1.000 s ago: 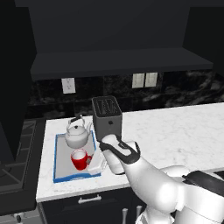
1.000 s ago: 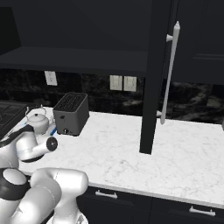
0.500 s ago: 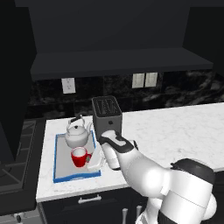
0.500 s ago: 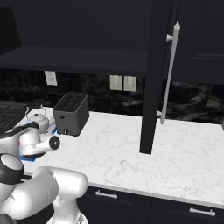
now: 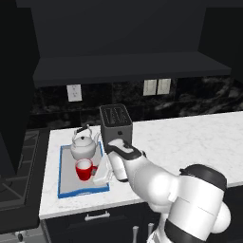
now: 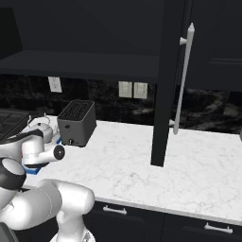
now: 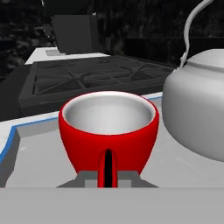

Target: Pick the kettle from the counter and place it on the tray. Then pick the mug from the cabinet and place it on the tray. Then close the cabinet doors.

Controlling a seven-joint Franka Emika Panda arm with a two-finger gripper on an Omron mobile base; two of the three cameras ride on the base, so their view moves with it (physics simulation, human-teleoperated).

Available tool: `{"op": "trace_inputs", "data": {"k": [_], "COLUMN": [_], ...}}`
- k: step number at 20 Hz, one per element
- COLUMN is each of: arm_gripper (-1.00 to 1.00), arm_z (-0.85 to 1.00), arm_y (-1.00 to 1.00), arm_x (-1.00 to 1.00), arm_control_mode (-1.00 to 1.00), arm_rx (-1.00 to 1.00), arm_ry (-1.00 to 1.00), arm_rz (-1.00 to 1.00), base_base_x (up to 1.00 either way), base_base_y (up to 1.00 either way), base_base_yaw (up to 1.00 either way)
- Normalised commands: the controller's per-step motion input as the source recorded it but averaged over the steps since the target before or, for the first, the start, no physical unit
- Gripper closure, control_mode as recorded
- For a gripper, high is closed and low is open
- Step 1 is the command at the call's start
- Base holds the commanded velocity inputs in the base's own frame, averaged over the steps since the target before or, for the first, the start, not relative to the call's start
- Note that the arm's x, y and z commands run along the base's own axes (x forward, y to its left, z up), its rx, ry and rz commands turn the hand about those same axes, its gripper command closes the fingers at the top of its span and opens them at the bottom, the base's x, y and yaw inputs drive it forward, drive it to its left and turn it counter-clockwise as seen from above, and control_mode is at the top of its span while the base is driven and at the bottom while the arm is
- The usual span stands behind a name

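Observation:
The red mug (image 5: 84, 169) (image 7: 108, 127) stands upright on the grey floor of the blue-rimmed tray (image 5: 81, 192) (image 7: 12, 131), at the left end of the counter (image 5: 190, 137). The silvery kettle (image 5: 84, 144) (image 7: 197, 113) sits on the same tray just behind it. My gripper (image 5: 100, 173) (image 7: 107, 178) reaches in from the mug's right and is shut on the mug's handle, one finger (image 7: 87, 178) on each side. The cabinet (image 5: 128, 66) above has its doors swung open; the right door (image 6: 165, 80) shows its silver bar handle (image 6: 184, 75).
A dark grey toaster (image 5: 116, 122) (image 6: 77, 122) stands right behind my wrist, next to the tray. A black stove top (image 7: 96, 74) (image 5: 19, 175) lies left of the counter. The open right door hangs over the counter's middle.
The mug has shifted slightly back and left on the tray with the gripper shut on its handle. My wrist has edged slightly up and left while the elbow swung up and to the left.

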Motion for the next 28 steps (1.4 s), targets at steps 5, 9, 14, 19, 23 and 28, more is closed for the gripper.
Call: {"op": "trace_inputs", "data": {"k": [5,9,14,19,23,28], "arm_gripper": [-1.0,-1.0,-1.0,-1.0,-1.0,-1.0], "arm_z": [-0.03,0.03,0.14,0.43,0.7,0.73], "arm_y": [0.05,-0.03,-0.08,-0.11,-0.02,-0.04], "arm_x": [-0.01,-0.05,-0.07,-0.18,-0.24,-0.28], "arm_control_mode": [-1.0,-1.0,-1.0,-1.0,-1.0,-1.0], "arm_rx": [0.0,0.0,0.0,0.0,0.0,-0.01], "arm_ry": [0.02,0.0,0.0,0.03,0.0,0.05], "arm_rz": [0.0,0.0,0.0,0.0,0.0,0.0], "base_base_x": [0.0,0.0,0.0,0.0,0.0,0.0], "base_base_y": [0.0,0.0,0.0,0.0,0.0,0.0], "base_base_yaw": [0.0,0.0,0.0,0.0,0.0,0.0]}}
